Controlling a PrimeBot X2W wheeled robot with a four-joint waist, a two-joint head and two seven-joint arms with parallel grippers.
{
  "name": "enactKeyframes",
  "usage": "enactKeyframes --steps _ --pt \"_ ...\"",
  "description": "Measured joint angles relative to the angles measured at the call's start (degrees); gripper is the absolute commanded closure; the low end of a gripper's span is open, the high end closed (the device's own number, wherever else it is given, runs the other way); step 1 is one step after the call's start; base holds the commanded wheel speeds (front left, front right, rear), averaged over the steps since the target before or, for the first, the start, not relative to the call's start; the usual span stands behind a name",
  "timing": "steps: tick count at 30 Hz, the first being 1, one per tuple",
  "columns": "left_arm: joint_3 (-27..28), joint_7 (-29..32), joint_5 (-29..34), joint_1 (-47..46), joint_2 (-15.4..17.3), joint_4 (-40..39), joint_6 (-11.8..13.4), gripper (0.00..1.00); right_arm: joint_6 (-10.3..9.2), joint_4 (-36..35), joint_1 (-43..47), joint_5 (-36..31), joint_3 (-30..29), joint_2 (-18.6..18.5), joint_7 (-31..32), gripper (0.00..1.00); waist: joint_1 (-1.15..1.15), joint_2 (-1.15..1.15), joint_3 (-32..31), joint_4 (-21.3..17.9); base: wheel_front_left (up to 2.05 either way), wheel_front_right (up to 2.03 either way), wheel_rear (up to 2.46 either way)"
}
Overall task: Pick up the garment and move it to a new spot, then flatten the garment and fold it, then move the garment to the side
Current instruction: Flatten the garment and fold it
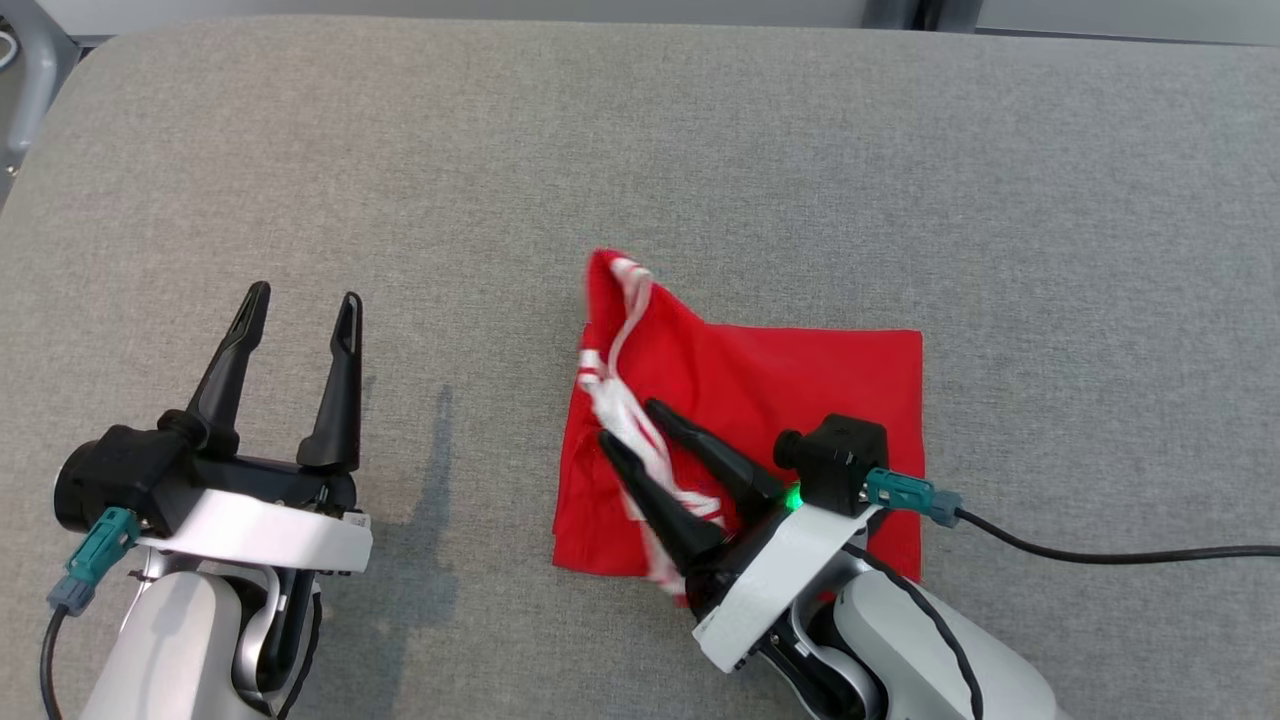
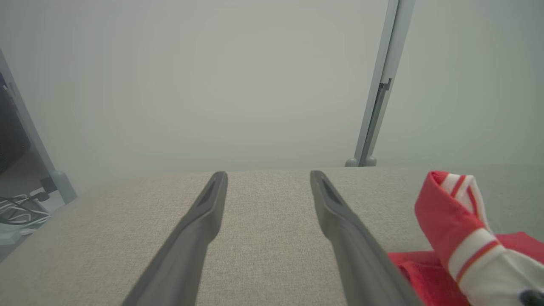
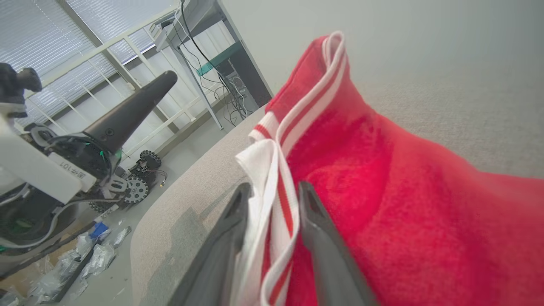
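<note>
Head view: the red garment [image 1: 780, 380] lies right of centre on the grey table [image 1: 640, 130], mostly flat, with its left edge bunched and lifted. The right gripper [image 1: 630, 423] reaches in from the near right, its fingers on either side of the white striped band [image 1: 625, 415] on that edge. This is probably the release of the band after folding the garment. The left gripper [image 1: 305, 296] waits at the near left, well apart, jaws spread and empty.

Left wrist view: its parted fingers point over bare table. The raised band stands to the right, and a grey post [image 2: 376, 106] stands beyond the far edge.

Right wrist view: the two fingers are parted around the band, which runs up between them to a raised peak. A white label [image 3: 74, 170] on the left gripper reads "101"; the mark beside it I cannot read.
</note>
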Motion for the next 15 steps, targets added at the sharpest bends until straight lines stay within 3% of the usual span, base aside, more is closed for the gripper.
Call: enactKeyframes --steps 7,15 --pt "0.75 -0.07 0.19 -0.02 0.05 0.14 0.01 0.0 0.01 -2.35 -1.45 3.93 -0.29 0.15 -3.03 0.0 0.0 0.0 -0.18 -1.34 0.0 0.0 0.0" --pt "2.14 -0.08 0.66 0.24 -0.01 -0.54 0.73 0.0 0.01 -7.56 1.15 -4.21 -16.15 -1.15 -3.72 0.0 0.0 0.0 -1.34 -2.98 0.0 0.0 0.0"
